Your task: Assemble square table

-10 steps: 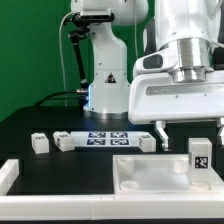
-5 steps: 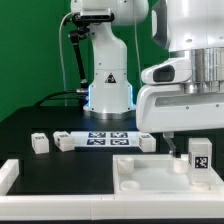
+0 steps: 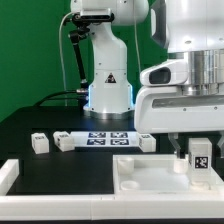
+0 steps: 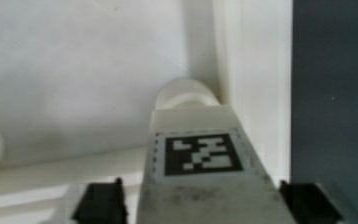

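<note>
Over the square panel (image 3: 150, 176), at its end on the exterior view's right, we see one gripper (image 4: 201, 204) with its jaws spread. One finger (image 4: 101, 203) sits on either side of a single upright leg (image 3: 200, 158), with a thin gap each side, so nothing is grasped. That leg stands in the panel's recess, against a rim corner. Just past the panel's far edge lie a second leg (image 3: 145, 141) and one marker board (image 3: 106, 138). A third leg (image 3: 63, 141) and a fourth leg (image 3: 38, 143) lie farther toward the exterior view's left.
</note>
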Available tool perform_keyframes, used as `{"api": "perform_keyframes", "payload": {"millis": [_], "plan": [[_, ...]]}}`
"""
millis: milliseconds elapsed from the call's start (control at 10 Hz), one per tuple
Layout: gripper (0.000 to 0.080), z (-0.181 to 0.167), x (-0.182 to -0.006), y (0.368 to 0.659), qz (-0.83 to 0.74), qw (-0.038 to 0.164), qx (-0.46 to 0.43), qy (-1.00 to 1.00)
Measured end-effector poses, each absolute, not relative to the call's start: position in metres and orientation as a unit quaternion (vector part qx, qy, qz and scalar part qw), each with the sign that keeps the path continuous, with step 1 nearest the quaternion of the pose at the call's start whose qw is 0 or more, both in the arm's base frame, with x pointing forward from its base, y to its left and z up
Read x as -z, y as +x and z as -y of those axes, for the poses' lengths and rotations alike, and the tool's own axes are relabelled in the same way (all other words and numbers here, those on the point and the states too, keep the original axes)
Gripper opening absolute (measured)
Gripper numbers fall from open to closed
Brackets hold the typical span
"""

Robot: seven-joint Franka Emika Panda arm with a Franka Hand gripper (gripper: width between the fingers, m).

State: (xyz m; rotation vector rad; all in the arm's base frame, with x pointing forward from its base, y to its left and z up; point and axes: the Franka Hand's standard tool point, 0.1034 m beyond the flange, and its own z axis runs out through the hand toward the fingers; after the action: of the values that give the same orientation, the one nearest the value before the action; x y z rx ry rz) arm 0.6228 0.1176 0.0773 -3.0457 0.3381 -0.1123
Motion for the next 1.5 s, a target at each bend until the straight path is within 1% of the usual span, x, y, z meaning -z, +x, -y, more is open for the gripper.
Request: {"api": "perform_keyframes", "payload": {"millis": [100, 500, 600, 800, 900, 1000, 1100, 1300, 1400, 1500], "plan": [[0.0285, -0.118, -0.077, 0.623, -0.138, 0.039, 0.035, -0.989], [0.0285, -0.116, -0.077, 0.624, -0.313, 0.045, 0.035, -0.948], [0.0285, -0.114, -0.077, 0.624, -0.388, 0.056, 0.026, -0.92], [0.0287, -0.113, -0.077, 0.625, -0.575, 0.087, -0.002, -0.813], [0.0287, -0.115, -0.077, 0.625, -0.631, 0.1, -0.014, -0.769], [0.0287, -0.116, -0.077, 0.625, -0.674, 0.103, -0.022, -0.731], [0.0287, -0.12, -0.077, 0.625, -0.706, 0.101, -0.026, -0.7], [0.0288, -0.12, -0.076, 0.625, -0.687, 0.101, -0.023, -0.72], [0.039, -0.121, -0.076, 0.624, -0.62, 0.091, -0.011, -0.779], [0.0529, -0.124, -0.076, 0.624, -0.525, 0.08, 0.006, -0.848]]}}
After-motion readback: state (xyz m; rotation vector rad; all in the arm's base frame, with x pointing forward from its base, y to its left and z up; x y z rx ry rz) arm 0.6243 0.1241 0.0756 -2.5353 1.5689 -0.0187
